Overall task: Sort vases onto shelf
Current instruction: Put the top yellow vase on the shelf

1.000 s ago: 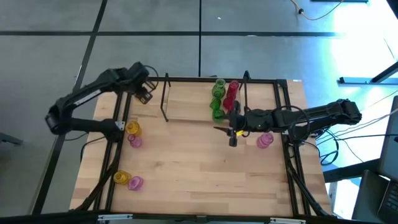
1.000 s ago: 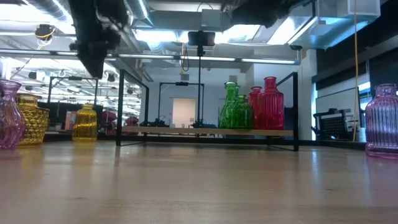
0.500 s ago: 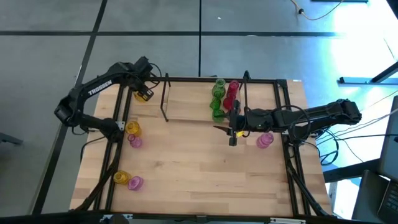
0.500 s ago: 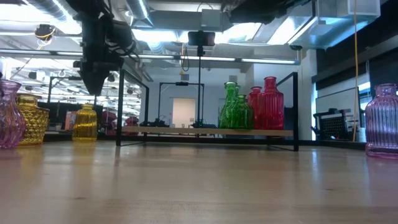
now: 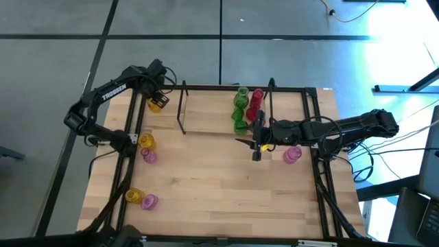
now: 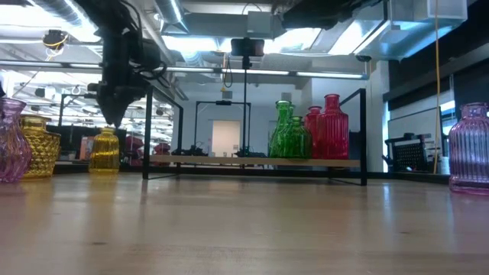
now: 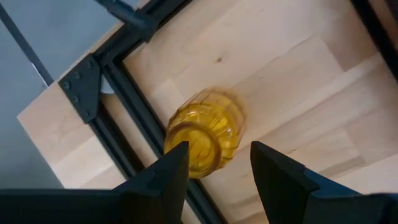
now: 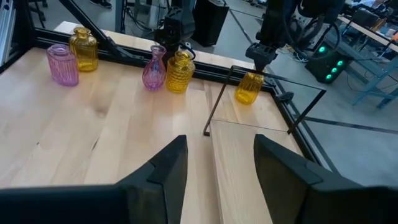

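Left hand (image 5: pixel 157 98) is positioned directly above the yellow vase (image 5: pixel 156 104) at the far left corner of the bench (image 5: pixel 219 185), just outside the shelf (image 5: pixel 206 110) and its left upright frame (image 5: pixel 182 110). Fingers (image 7: pixel 163 177) are partly open, nothing gripped; in the left wrist view the vase mouth is seen between them, slightly off toward one finger. The vase stands upright, long axis vertical, so a straight descent along the neck appears to be what the grasp turns on. In the low view the hand is seen pointing down with its tip just above the vase top, not yet around it.

The left arm is folded, its hand close to its base, wrist bent to face downward.

Right hand (image 5: pixel 257 145) is parked near the bench centre, just in front of the shelf's right end, fingers parted and empty, aimed across the bench toward the left side. It is well apart from the yellow vase; the left hand is clearly the nearer one.

Already on the shelf: green vases (image 5: pixel 240 110) and red vases (image 5: pixel 256 103), clustered at the right end. Still on the bench: a pink vase (image 5: pixel 292 156) beside the right arm, a yellow and pink pair (image 5: pixel 147 147) at mid left edge, another pair (image 5: pixel 140 199) at the near left.

Judgement: the yellow vase is the current pick; placement on the shelf not yet started.
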`<action>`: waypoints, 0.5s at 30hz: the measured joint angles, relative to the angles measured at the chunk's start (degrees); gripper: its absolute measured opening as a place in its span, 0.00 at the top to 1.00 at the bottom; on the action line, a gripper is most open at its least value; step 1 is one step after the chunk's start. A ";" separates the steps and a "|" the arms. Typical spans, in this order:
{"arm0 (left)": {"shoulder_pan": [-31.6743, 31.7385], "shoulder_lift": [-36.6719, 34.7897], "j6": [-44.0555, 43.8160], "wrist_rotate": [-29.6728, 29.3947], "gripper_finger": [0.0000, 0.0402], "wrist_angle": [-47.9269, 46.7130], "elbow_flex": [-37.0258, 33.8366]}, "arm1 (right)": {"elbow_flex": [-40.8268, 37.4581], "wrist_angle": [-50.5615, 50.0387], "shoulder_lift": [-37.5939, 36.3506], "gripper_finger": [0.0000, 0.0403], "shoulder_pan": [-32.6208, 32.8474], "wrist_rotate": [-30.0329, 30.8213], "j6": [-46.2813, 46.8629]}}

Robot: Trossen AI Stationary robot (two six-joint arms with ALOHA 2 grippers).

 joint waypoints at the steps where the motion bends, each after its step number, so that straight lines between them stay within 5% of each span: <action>1: 0.10 0.00 -0.02 0.62 0.59 0.34 0.00 | 0.00 0.00 0.00 0.59 0.00 0.00 0.00; 15: 1.07 4.57 0.96 2.82 0.59 -0.04 -0.81 | 0.02 0.09 0.00 0.59 0.00 0.00 -1.29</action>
